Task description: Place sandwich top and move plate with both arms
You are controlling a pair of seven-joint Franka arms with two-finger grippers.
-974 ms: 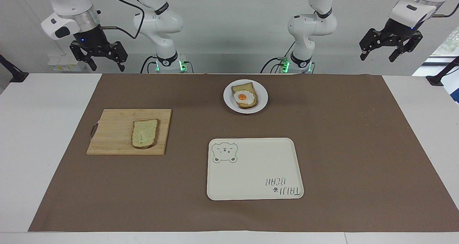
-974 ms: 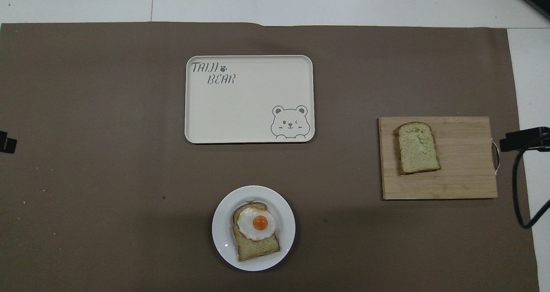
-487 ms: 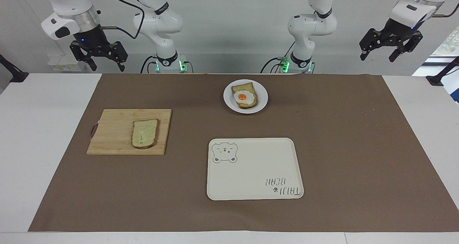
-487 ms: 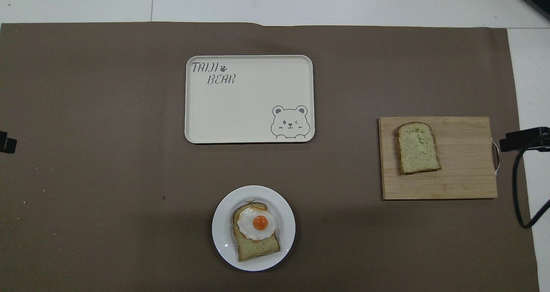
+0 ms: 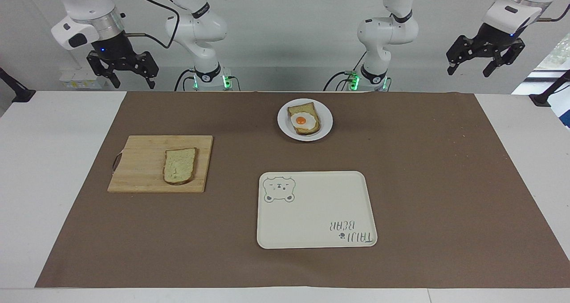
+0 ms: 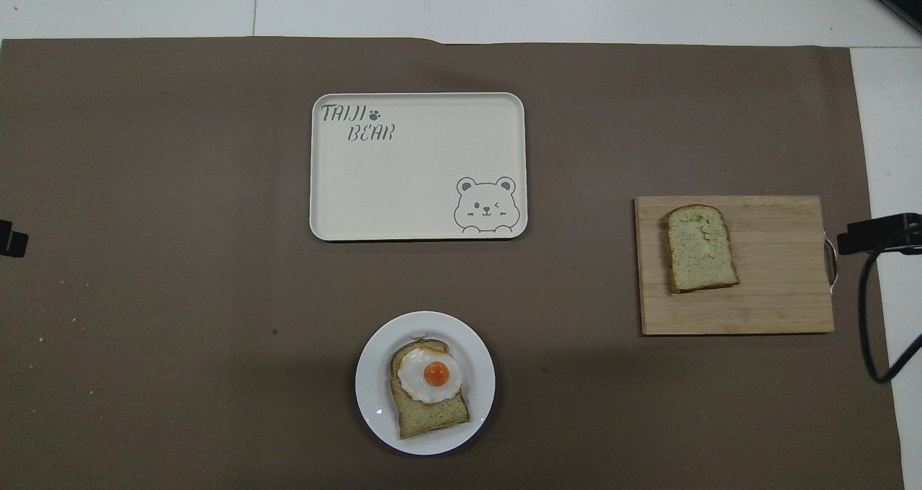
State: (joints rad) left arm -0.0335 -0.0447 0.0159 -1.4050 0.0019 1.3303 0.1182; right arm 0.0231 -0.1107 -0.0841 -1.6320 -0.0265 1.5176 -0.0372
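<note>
**Both my pincers raised, bread on the board**

My right gripper (image 5: 122, 73) and left gripper (image 5: 483, 60) hang spread and empty, waiting near my bases. The sandwich top (image 5: 179, 165) lies on the cutting board (image 5: 138, 165); the plate (image 5: 324, 124) carries egg toast (image 5: 304, 118), nearer me than the tray (image 5: 316, 218)
</note>
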